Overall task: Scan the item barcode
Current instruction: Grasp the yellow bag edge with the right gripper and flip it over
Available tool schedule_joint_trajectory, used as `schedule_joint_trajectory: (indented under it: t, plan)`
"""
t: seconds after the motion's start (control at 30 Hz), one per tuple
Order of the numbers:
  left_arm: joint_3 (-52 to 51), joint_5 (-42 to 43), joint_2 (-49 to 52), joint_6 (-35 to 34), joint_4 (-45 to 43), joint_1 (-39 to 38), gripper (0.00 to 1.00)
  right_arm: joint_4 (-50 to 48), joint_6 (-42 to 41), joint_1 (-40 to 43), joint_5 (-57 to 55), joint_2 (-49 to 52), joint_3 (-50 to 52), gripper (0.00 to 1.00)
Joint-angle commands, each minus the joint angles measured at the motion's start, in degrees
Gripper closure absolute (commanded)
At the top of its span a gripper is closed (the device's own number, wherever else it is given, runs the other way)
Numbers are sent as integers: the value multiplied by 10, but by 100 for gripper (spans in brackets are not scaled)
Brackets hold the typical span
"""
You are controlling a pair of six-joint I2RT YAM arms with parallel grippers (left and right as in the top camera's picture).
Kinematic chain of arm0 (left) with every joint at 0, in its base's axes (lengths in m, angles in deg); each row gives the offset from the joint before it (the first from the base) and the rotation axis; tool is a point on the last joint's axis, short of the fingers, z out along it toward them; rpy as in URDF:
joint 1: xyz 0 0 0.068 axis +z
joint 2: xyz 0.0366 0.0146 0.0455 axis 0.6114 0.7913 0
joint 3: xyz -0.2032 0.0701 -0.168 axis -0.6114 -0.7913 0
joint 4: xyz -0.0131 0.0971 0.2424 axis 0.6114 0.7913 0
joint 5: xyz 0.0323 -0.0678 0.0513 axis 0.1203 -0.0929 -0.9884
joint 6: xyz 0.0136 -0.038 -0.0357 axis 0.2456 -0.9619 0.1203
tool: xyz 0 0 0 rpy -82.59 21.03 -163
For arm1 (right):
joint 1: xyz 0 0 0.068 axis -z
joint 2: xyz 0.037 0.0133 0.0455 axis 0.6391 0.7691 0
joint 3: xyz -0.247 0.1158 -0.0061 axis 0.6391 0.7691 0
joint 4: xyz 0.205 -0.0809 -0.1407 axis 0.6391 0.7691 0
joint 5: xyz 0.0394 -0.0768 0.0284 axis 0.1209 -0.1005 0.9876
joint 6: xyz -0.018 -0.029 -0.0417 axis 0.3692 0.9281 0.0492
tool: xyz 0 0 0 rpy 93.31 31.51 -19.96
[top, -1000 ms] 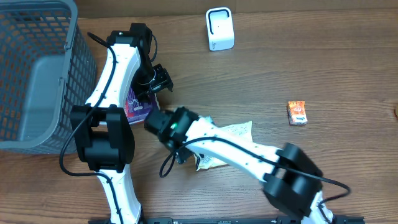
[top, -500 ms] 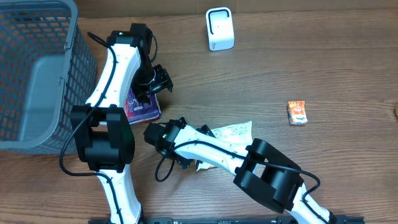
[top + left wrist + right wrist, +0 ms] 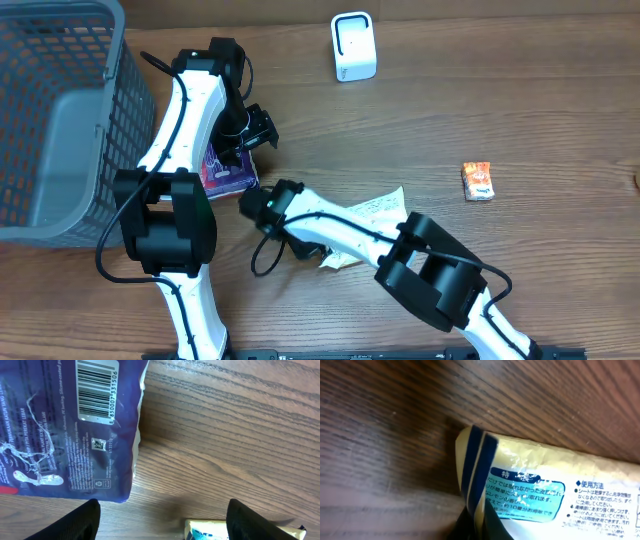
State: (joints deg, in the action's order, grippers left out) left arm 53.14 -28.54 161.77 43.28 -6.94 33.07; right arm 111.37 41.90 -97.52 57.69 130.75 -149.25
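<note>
Wooden table carries a pale packet near its centre, the right claw clamped on its corner; lift slowly so the thin grip holds and turn its barcode toward the white scanner at twelve o'clock, left claw apart over the purple pack.

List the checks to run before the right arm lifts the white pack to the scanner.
1. Right tool shut on white pack: ok, it pinches one corner edge.
2. White pack's code found: cannot tell, no view shows it.
3. Scanner free, nothing in front of it: ok.
4. Left tool open and empty: ok, it hovers beside the purple pack.
5. Grip firm enough for a lift: cannot tell, only the thin edge sits between the fingers.
</note>
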Motion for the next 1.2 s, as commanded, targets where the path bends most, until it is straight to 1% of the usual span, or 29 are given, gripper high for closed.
schedule_joint_trajectory:
  t: [0.0, 0.07, 0.17, 0.23, 0.33, 0.43, 0.53, 0.57, 0.67, 0.73, 0.87, 0.93, 1.0, 1.17]
  plan:
    - [7, -7, -9, 14, 4, 1, 27, 14, 1, 28, 102, -12, -50, 96]
    - [7, -7, -9, 14, 7, 1, 27, 24, 23, 44, 158, -37, -73, 96]
    - [7, -8, -9, 20, 10, 1, 27, 32, 61, 75, 277, -87, -104, 96]
    - [7, -8, -9, 22, 10, 1, 27, 30, 82, 97, 358, -125, -113, 96]
    - [7, -7, -9, 22, 9, 1, 27, 26, 108, 134, 450, -177, -113, 96]
    - [7, -7, -9, 22, 9, 1, 27, 32, 141, 174, 525, -210, -113, 96]
    - [7, -7, -9, 22, 10, 1, 27, 53, 180, 220, 603, -216, -112, 96]
    - [7, -7, -9, 22, 10, 1, 27, 62, 193, 237, 609, -216, -108, 96]
    - [7, -7, -9, 22, 13, 1, 27, 59, 195, 286, 607, -213, -64, 96]
    - [7, -7, -9, 22, 14, 1, 27, 40, 209, 326, 607, -211, -4, 96]
    - [7, -7, -9, 22, 14, 1, 27, -14, 209, 393, 604, -207, 116, 96]
    - [7, -7, -9, 22, 14, 1, 27, -28, 209, 428, 577, -206, 161, 96]
    - [7, -7, -9, 22, 16, 1, 27, -28, 209, 468, 523, -206, 191, 96]
    - [7, -5, -9, 22, 13, 1, 26, 29, 207, 543, 406, -208, 186, 96]
